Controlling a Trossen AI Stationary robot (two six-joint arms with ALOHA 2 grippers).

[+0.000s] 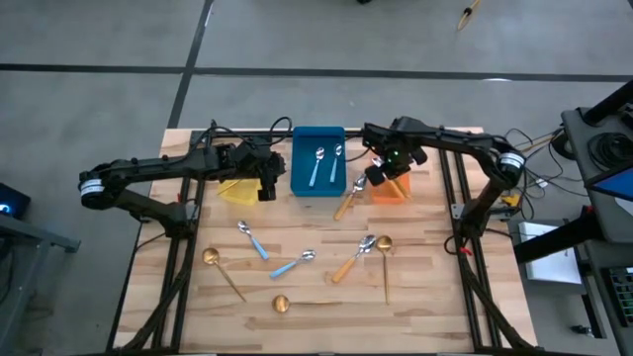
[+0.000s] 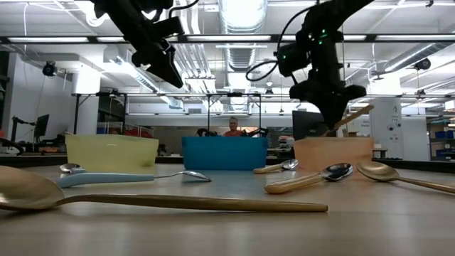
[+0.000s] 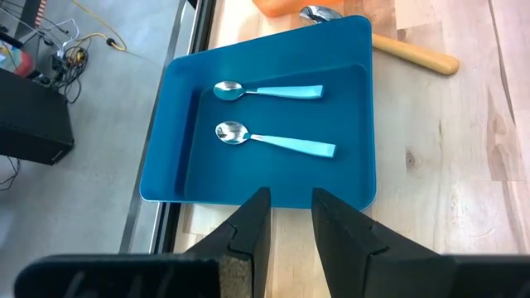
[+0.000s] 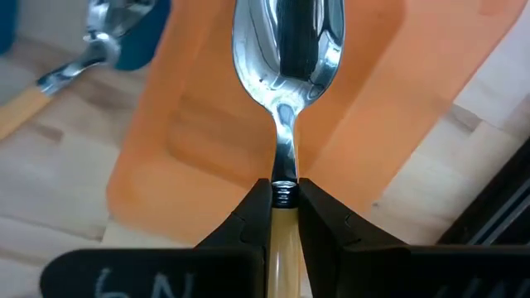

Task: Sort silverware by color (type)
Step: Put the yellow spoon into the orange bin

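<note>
We are noting the table [image 1: 415,287] carrying scattered spoons [image 1: 297,263]. Our right hand [image 4: 284,207] is gripping an orange-handled spoon [image 4: 286,50] above the orange bin [image 1: 389,188]. Our left hand [image 3: 290,217], empty, fingers slightly parted, is hovering beside the blue bin [image 3: 166,165].

No brand, label, number or sign could be read anywhere on the table, the bins or the spoons. The only writing was some pale handwritten strokes on the dark body of the right gripper [image 4: 284,217], cut off by the frame's edge; they could not be made out.
</note>
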